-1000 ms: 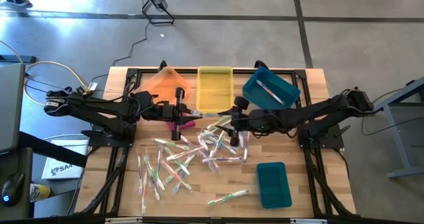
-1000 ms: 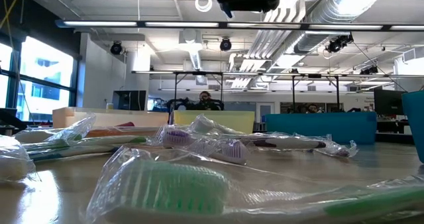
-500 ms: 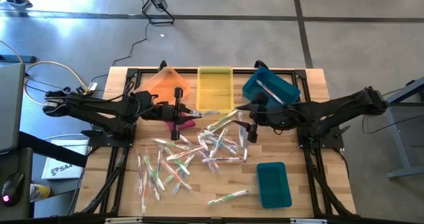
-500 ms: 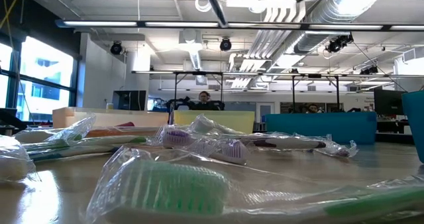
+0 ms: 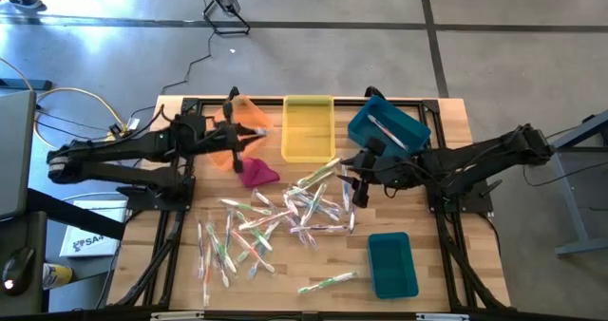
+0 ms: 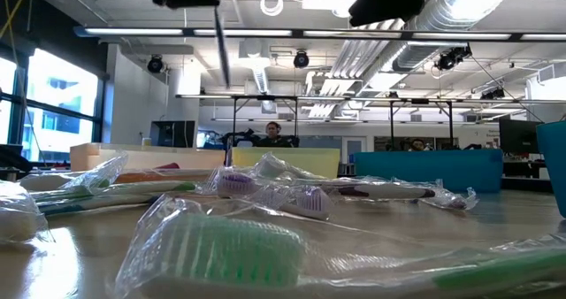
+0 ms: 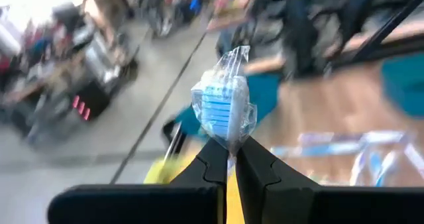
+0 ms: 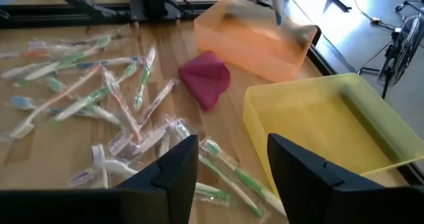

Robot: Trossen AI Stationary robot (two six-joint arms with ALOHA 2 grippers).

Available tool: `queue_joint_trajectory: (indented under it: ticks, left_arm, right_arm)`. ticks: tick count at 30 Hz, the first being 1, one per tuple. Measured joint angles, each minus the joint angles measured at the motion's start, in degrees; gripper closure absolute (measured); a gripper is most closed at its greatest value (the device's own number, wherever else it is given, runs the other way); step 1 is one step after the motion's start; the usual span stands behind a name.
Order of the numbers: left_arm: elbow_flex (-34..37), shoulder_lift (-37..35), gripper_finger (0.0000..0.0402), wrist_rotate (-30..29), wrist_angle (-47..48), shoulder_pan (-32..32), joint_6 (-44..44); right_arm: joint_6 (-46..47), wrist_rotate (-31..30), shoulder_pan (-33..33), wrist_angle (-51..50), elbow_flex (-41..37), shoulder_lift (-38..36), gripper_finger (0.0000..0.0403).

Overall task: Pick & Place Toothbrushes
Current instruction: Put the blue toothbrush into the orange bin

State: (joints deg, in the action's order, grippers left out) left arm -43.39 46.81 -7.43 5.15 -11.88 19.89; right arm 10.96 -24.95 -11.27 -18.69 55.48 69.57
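Overhead looking down, tabletop level, two wrist views, sharing toothbrushes (image 5: pixel 285 217)

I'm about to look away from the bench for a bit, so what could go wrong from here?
The left end effector pinches a wrapped blue toothbrush by the neck, so it may slip before reaching the orange bin. The right end effector, open over the overlapping toothbrushes, could grab two at once.
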Motion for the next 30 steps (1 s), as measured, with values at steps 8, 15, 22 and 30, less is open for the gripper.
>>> queue_joint_trajectory:
  ticks: [8, 15, 22, 30]
  left_arm:
    - [0.0, 1.0, 0.0397, -0.2, 8.3, -11.7, -2.1]
    - [0.0, 3.7, 0.0397, -0.2, 13.1, -20.8, -3.1]
    - [0.0, 8.0, 0.0397, -1.9, 18.3, -26.7, -3.9]
    - [0.0, 15.6, 0.0397, -3.3, 20.2, -29.5, -4.4]
  right_arm:
    - [1.3, 0.0, 0.0, 0.0, 0.0, 2.1, 0.0259]
    - [3.8, 0.0, 0.0, 0.0, 0.0, 2.1, 0.0269]
    - [3.8, 0.0, 0.0, 0.0, 0.0, 2.1, 0.0269]
    - [3.8, 0.0, 0.0, 0.0, 0.0, 2.1, 0.0269]
